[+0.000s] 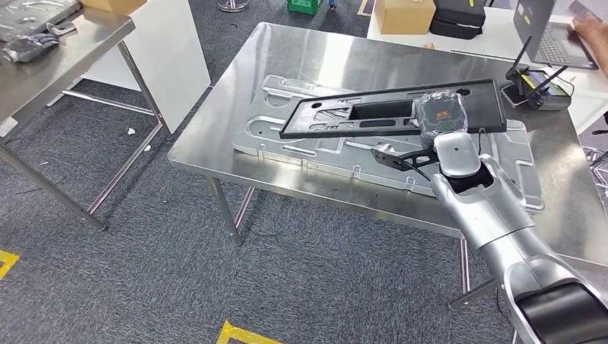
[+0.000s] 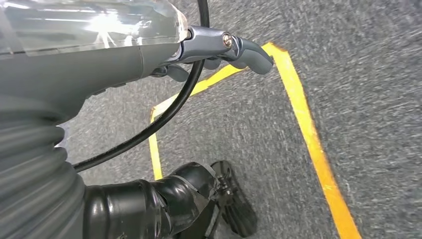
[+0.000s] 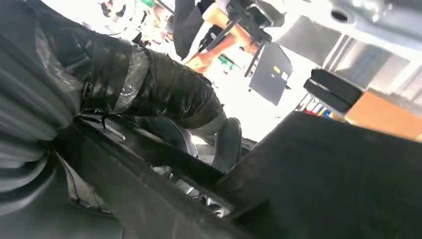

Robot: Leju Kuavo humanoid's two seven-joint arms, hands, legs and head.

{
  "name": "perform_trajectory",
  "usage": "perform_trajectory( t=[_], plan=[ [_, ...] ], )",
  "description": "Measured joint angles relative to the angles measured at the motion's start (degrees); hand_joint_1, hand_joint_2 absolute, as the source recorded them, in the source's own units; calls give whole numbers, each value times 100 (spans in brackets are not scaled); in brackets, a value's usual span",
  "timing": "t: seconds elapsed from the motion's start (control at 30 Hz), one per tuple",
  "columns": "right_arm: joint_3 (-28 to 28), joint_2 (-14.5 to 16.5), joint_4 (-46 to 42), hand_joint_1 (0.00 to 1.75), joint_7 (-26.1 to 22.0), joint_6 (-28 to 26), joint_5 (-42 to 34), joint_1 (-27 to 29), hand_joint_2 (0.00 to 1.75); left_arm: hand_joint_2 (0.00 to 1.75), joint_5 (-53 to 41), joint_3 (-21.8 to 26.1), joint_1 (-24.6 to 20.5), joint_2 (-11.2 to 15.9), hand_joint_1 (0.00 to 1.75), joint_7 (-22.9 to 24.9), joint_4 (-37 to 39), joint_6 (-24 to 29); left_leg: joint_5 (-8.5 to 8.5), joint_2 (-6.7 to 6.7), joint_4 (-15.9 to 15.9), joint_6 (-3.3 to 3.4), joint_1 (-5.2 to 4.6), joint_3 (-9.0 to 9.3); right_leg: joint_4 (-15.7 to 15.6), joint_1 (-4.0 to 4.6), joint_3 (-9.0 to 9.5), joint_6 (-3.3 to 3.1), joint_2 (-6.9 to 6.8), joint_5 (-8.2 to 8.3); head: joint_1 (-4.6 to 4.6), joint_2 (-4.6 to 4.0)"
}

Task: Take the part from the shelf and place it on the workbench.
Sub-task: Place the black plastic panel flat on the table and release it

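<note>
From the head view, you are looking down on a steel workbench [image 1: 215, 136] standing on grey carpet. A pressed silver metal panel [image 1: 315, 154] is lying flat on its top. Your right hand [image 1: 439, 117], wrapped in clear plastic, is gripping the part [image 1: 344, 115], a long black rectangular frame with cut-out openings. The part is sitting slightly tilted above the metal panel, with the hand closed around its right portion; you cannot tell whether its far end is touching the panel. A second steel table [image 1: 43, 79] is standing to the left. A black controller with antennas [image 1: 538, 89] is resting near the far right corner of the workbench, and a person's hand [image 1: 591, 29] is lying on a laptop [image 1: 552, 32] beyond it. Cardboard boxes [image 1: 404, 14] are sitting further back.

From the left wrist view, your left hand [image 2: 219, 50] is hanging over the grey carpet, its fingers [image 2: 251, 55] extended open with nothing in them. Yellow floor tape [image 2: 303, 119] is running across the carpet below.

From the right wrist view, the right hand's dark, plastic-wrapped fingers [image 3: 164, 94] are wrapping over the black part [image 3: 318, 174], whose broad surface is crossing the foreground.
</note>
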Motion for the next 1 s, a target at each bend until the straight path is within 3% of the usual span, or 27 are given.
perform_trajectory(
  t=[0.03,0.07,0.13,0.17,0.23,0.27,0.33,0.5,0.7,0.97,1.0],
  plan=[
    [0,-2,4,175,-4,0,5,22,175,175,0,0,-2,0,0,2,0,0,-30,0,24,-32,23,14,-3,-41,-69,32,-2,107,-1,0],
    [0,-3,8,175,-7,0,9,38,175,175,0,0,-1,0,0,3,0,0,-70,-1,64,-76,53,28,-231,-82,-18,69,-10,318,-1,0],
    [0,-3,16,175,-9,0,13,48,175,175,1,1,1,2,0,11,-1,0,-175,-5,174,-188,100,37,-920,-137,242,157,-21,719,2,0],
    [-1,-4,19,175,-9,-1,15,45,175,175,2,1,-3,7,0,16,-2,1,-220,-9,233,-247,112,27,-1154,-143,340,151,-8,815,3,0],
    [-3,-4,27,175,-15,-2,24,55,175,175,5,1,-13,8,0,25,-4,4,-254,-24,265,-333,110,13,-1247,-105,379,56,32,797,0,-1],
    [-4,0,31,175,-26,-3,28,66,175,175,6,0,-13,3,0,28,-4,6,-262,-27,248,-354,122,18,-1260,-107,379,-19,43,802,-2,-1],
    [-4,18,45,175,-55,-4,34,89,175,175,15,0,-3,-10,0,36,-4,0,-265,-30,170,-366,133,52,-1275,-117,381,-72,51,807,-6,0],
    [-4,51,86,175,-74,-3,63,116,175,175,42,10,-1,13,0,80,-4,-13,-203,-38,46,-308,124,117,-1282,-145,368,-104,86,800,-10,0],
    [-4,82,98,175,-95,-3,73,120,175,175,50,14,-7,10,0,71,-4,-21,-188,-38,28,-316,129,154,-1279,-89,380,-177,101,759,-9,-1],
    [-4,81,97,175,-96,-3,83,134,175,175,-5,15,-6,7,0,-134,-4,-10,-239,-31,42,-455,132,153,-1281,-74,403,-191,87,749,-8,-1],
    [-4,80,96,131,-97,-3,84,141,131,175,-5,15,-5,7,0,-165,-4,-7,-242,-31,49,-464,131,152,-1283,-74,408,-190,87,749,-8,-1]
  ],
)
